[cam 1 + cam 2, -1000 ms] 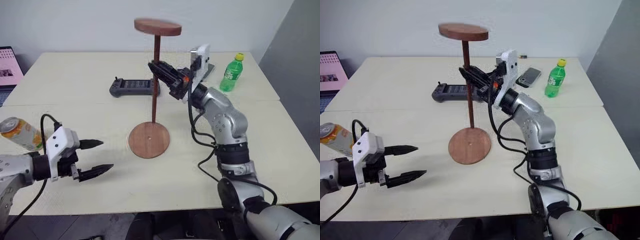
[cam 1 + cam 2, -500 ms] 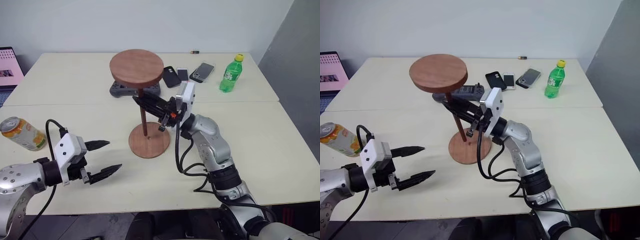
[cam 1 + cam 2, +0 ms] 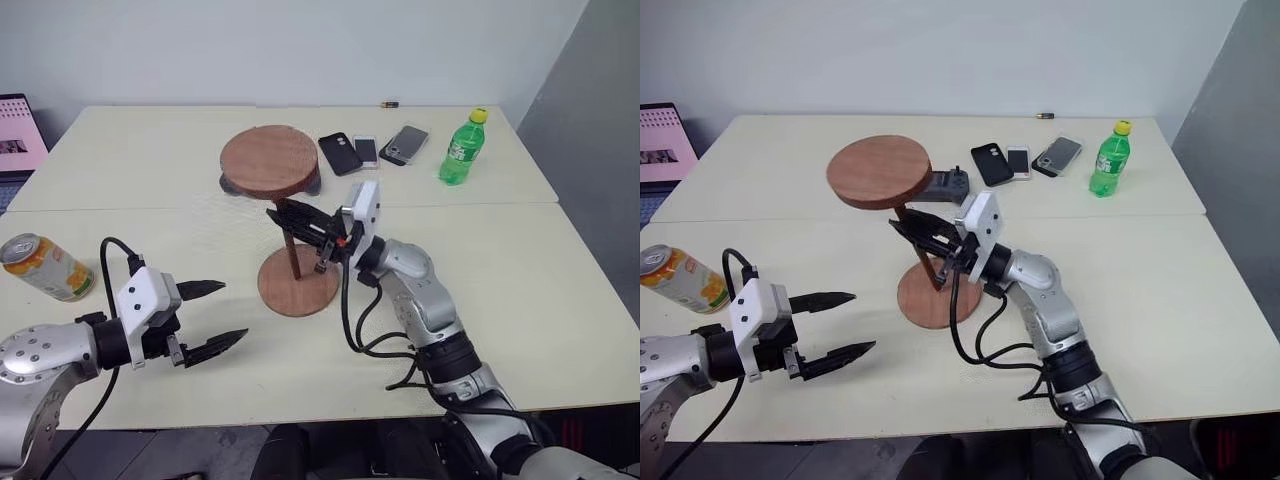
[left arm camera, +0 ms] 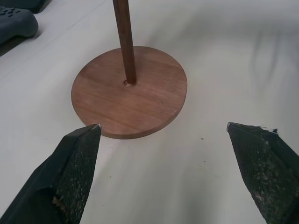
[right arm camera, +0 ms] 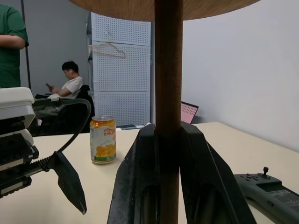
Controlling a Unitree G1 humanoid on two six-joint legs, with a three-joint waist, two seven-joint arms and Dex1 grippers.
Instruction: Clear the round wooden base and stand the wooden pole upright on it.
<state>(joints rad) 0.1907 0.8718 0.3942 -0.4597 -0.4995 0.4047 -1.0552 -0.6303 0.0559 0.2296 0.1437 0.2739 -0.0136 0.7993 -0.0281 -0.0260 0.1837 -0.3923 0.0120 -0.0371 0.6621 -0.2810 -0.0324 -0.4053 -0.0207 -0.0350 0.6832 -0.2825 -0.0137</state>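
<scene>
The thin dark reddish-brown wooden pole (image 3: 290, 247) stood upright w/ its lower tip in the small centre hole of the flat round reddish-brown wooden base (image 3: 299, 283), which lay near the middle of the pale table (image 3: 560, 290). The left wrist view showed the tip seated right at the hole; how deep it sat couldn't be told. The round plate fixed to the pole's top end (image 3: 269, 160) was up, roughly level.

Right gripper (image 3: 290, 222) reached in sideways from the robot's right, jaws clamped on the pole at about mid-height, prob. to keep it vertical and steer the tip into the hole. Holding midway up left the tip visible and kept the arm clear of the base.

Left gripper (image 3: 205, 318) hovered low over the table on the robot's left, near the base but apart from it, jaws spread wide w/ nothing between them. It pointed at the base, likely on standby to steady it if it slid.

Nothing else sat on the base, so the clearing part looked done. The orange drink can (image 3: 42, 267) stood at the left edge of the table, well apart. A dark game controller (image 3: 944, 184), three phones (image 3: 368, 148) and a green plastic bottle (image 3: 457, 147) sat at the far side. Judged: the task was nearly complete, and what remained was letting go w/o tipping the pole.
</scene>
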